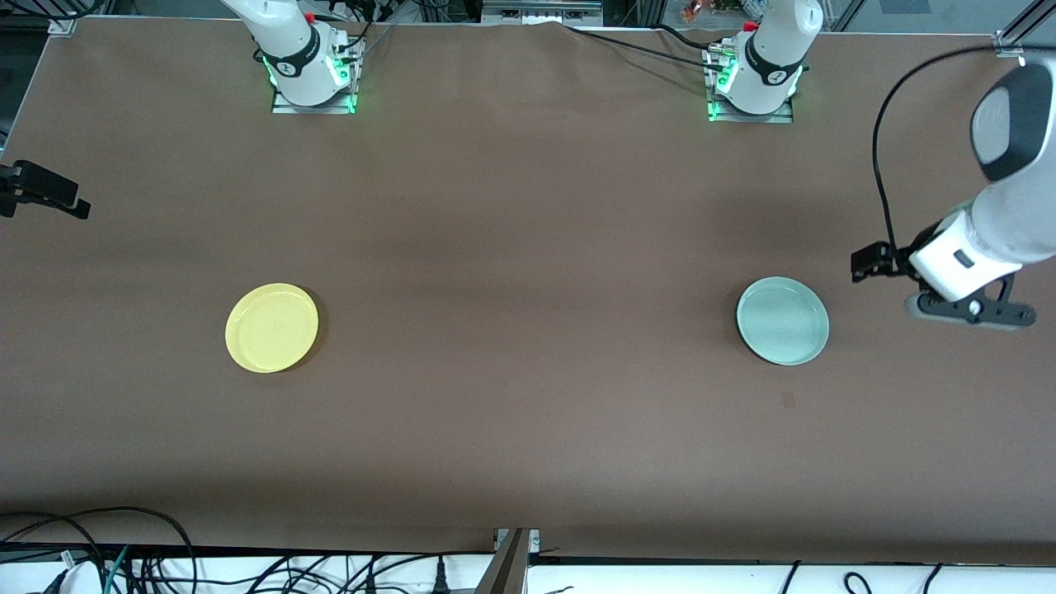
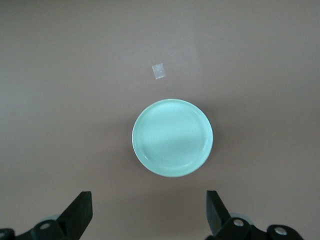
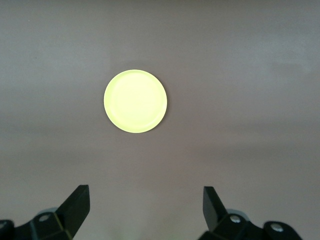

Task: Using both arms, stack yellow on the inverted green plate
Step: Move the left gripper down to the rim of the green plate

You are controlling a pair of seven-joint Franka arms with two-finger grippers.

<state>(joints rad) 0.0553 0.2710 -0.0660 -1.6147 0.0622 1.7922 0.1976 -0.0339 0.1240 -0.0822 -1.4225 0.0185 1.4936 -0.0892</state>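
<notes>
The yellow plate [image 1: 271, 327] lies flat on the brown table toward the right arm's end; it also shows in the right wrist view as a yellow plate [image 3: 135, 101]. The pale green plate [image 1: 782, 320] lies toward the left arm's end, seemingly hollow side up, and the left wrist view looks down on this green plate [image 2: 172, 137]. My left gripper [image 1: 969, 310] [image 2: 149, 197] hangs high beside the green plate, open and empty. My right gripper [image 3: 145, 192] hangs high off the yellow plate, open and empty; only a black part of its hand [image 1: 41, 190] shows at the front view's edge.
A small square patch of tape [image 1: 788, 400] [image 2: 159, 70] sits on the cloth just nearer the front camera than the green plate. The two arm bases [image 1: 313, 70] [image 1: 755, 78] stand along the table's back edge. Cables [image 1: 124, 561] lie below the front edge.
</notes>
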